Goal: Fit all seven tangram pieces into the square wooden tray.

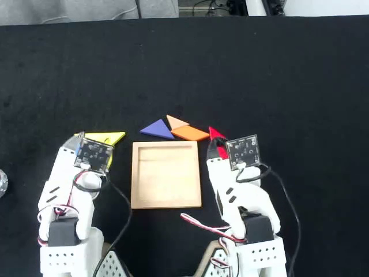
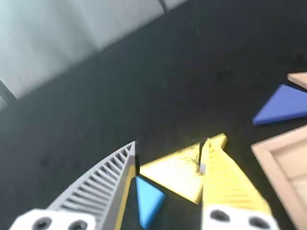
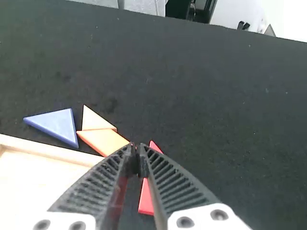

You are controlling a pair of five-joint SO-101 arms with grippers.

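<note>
Left wrist view: left claw [image 2: 170,143] open, its fingers spread to either side of the yellow triangle [image 2: 175,175]. The yellow finger lies over 1 edge and the grey finger sits just beside the opposite corner, so nothing is clamped. A small blue triangle [image 2: 148,201] sits under the claw, close against the yellow one; contact cannot be told. The wooden tray [image 1: 166,145] holds 0 pieces and lies just beside this claw, on the side toward the other arm. High view: the yellow triangle's long edge runs across the table, tip toward the tray's far corner. Right claw [image 3: 136,151] is closed on nothing, above the red triangle [image 3: 145,201]. Judgement: the left arm is nearer, and reaching farther out over the table comes next.
</note>
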